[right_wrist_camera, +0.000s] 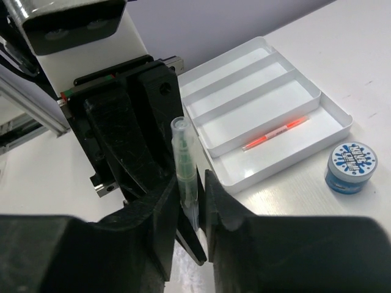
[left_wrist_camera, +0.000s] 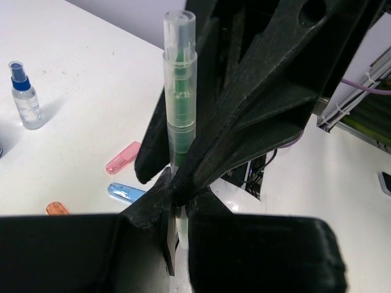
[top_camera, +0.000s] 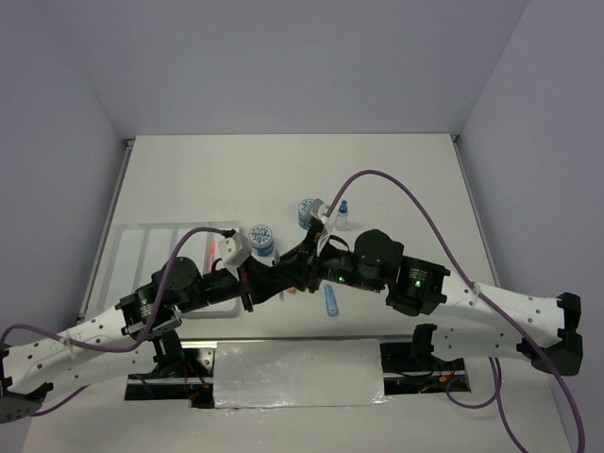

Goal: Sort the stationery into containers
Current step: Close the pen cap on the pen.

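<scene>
Currently the green pen (left_wrist_camera: pixel 180 104) is off the table, between both claws. The left claw (left_wrist_camera: pixel 178 229) is closed on the middle of it. The right claw (right_wrist_camera: pixel 190 204) flanks the same pen; its grip cannot be determined. Beyond lies the white tray (right_wrist_camera: pixel 244 91), holding an orange pen (right_wrist_camera: pixel 275 133), with a blue pot (right_wrist_camera: pixel 351 168) just beside it

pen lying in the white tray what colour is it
Orange. The pen shows best in the right wrist view.

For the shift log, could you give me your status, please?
Left fingers shut on green pen, held upright. Right fingers flank it too, grip unclear. Orange pen already in tray.
</scene>
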Available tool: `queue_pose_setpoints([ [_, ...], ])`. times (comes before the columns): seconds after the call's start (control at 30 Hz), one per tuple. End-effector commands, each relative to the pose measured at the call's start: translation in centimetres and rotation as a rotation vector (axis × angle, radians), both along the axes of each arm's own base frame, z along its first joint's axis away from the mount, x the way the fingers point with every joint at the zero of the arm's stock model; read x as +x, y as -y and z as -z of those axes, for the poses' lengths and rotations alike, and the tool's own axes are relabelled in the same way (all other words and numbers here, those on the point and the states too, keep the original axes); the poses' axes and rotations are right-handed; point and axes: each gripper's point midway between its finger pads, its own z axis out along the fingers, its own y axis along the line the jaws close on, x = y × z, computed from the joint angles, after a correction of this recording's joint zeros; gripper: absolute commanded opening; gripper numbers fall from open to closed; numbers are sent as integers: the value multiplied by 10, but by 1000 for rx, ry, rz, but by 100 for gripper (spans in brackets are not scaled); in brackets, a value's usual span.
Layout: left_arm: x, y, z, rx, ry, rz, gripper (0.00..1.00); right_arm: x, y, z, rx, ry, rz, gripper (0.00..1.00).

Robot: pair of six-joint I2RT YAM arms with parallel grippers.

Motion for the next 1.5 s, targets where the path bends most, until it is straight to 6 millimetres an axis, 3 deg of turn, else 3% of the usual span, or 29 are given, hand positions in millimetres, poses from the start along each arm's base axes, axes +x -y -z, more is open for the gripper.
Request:
queue_pose_setpoints([
  [0.0,-8,2,-41,-98,99,50,0,-11,0,-24,77,21,-44,33],
  [0.03,-9,2,-41,-100,100,53,0,-9,1,-30,89,24,-34,41],
  [0.17,-13,3,-40,-98,106,80,0,-5,7,-41,110,33,-1,59],
  [0.4,-18,5,-32,-86,96,108,0,-5,21,-74,205,64,11,62],
  [0.7,-18,5,-32,-82,93,112,0,-10,21,-83,239,59,-15,61],
  [0.9,-20,7,-30,-82,91,124,0,6,21,-82,232,48,68,47],
  [1.2,-21,7,-29,-82,92,132,0,13,19,-81,228,43,96,41],
  [1.33,-21,7,-30,-81,92,130,0,11,16,-76,217,37,85,20],
  [1.4,-20,6,-31,-80,93,124,0,10,13,-71,198,35,74,0],
  [1.47,-17,5,-33,-81,96,108,0,11,12,-64,180,33,71,0],
])
